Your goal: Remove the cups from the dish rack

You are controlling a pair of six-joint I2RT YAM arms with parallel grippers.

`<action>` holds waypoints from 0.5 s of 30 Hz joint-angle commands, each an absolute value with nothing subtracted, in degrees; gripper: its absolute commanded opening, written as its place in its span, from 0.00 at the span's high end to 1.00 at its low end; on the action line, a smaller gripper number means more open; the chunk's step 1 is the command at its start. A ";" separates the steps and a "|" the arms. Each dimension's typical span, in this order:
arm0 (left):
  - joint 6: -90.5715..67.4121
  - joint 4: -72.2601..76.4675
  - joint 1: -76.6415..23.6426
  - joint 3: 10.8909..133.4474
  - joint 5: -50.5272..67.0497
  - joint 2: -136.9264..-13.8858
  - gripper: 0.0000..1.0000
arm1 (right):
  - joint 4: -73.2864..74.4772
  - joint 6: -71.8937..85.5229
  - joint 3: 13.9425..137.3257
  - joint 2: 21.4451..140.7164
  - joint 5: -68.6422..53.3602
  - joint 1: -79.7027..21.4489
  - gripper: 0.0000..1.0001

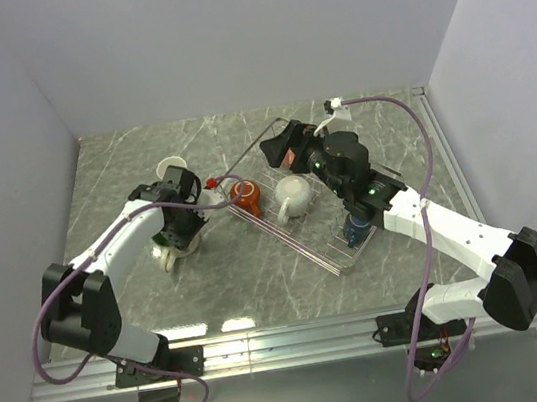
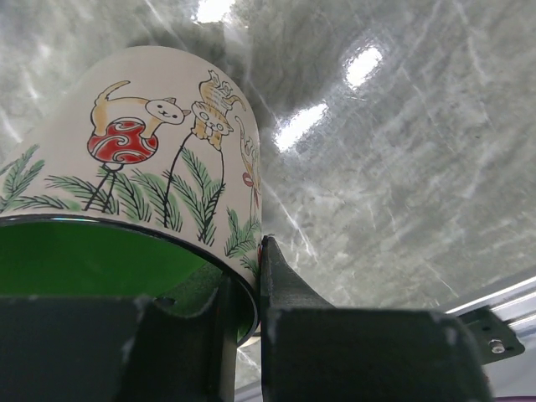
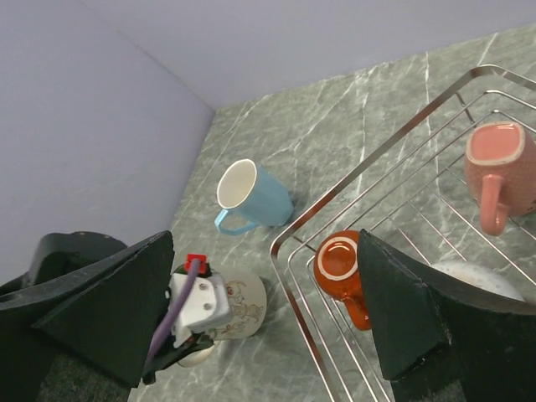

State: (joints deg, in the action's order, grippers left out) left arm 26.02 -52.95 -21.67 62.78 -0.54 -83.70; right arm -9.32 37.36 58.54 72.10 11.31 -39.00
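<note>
Your left hand pinches the floral mug by its rim to park it on the desk, 9 o'clock of the rack. Right hand: wide, above rack.

Bright, even overhead light fills all three views. White glare patches sit on the polished grey-green marble counter near its front edge and across the left wrist view. Shadows are soft and short. Close to both wrist lenses, the dark jaws blur.
</note>
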 commanded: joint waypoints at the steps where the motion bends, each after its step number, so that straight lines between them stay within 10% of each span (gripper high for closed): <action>1: 26.37 -49.13 -21.97 63.63 -4.13 -84.19 0.98 | -8.53 35.95 60.03 70.58 12.92 -39.20 0.04; 15: 27.16 -53.35 -21.97 68.46 -0.79 -83.42 0.39 | 2.17 33.14 65.46 72.77 18.45 -39.20 0.04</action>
